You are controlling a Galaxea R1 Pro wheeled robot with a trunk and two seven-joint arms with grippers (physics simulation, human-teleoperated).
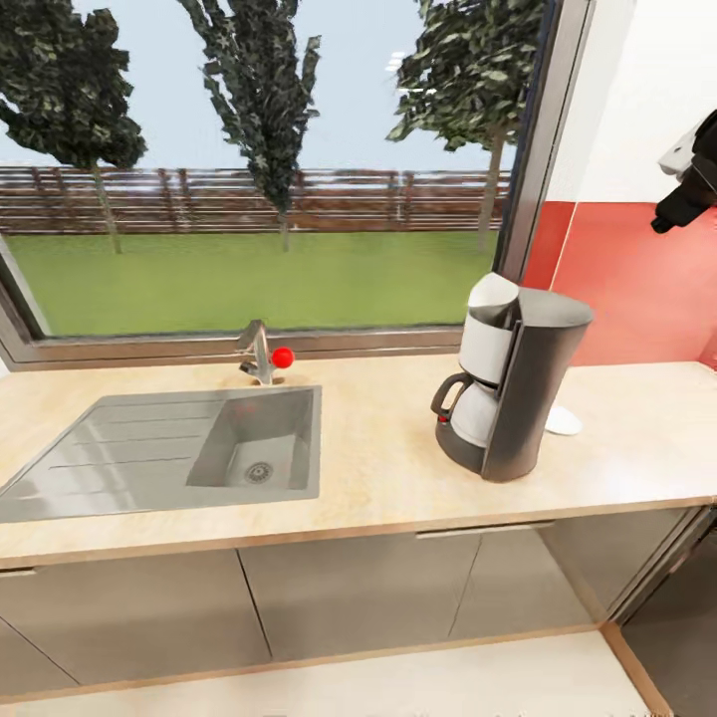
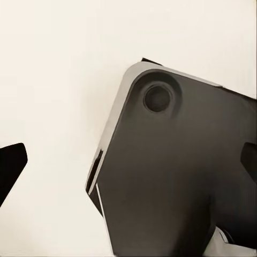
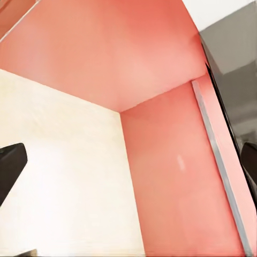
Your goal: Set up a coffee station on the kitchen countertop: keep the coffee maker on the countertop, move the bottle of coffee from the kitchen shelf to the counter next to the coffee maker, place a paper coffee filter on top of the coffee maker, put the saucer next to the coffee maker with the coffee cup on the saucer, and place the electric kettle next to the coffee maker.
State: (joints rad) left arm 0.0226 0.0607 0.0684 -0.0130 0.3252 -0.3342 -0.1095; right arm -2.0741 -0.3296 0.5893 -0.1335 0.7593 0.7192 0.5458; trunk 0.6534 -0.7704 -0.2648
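Pale wood-grain kitchen countertop (image 1: 378, 468) spans the head view's middle under a wide window (image 1: 259, 169), with the steel sink (image 1: 169, 453) at the left and a red-knobbed tap (image 1: 261, 354) behind it. Right of centre stands the coffee maker (image 1: 513, 383), upright, a small white object (image 1: 563, 420) just behind it. At the upper right edge hangs the right gripper (image 1: 687, 189); whether either claw is clenched or released cannot be told.

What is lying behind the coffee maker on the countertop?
A small white round thing shows past the coffee maker on the countertop. The machine covers part of it, so I cannot tell what it is.
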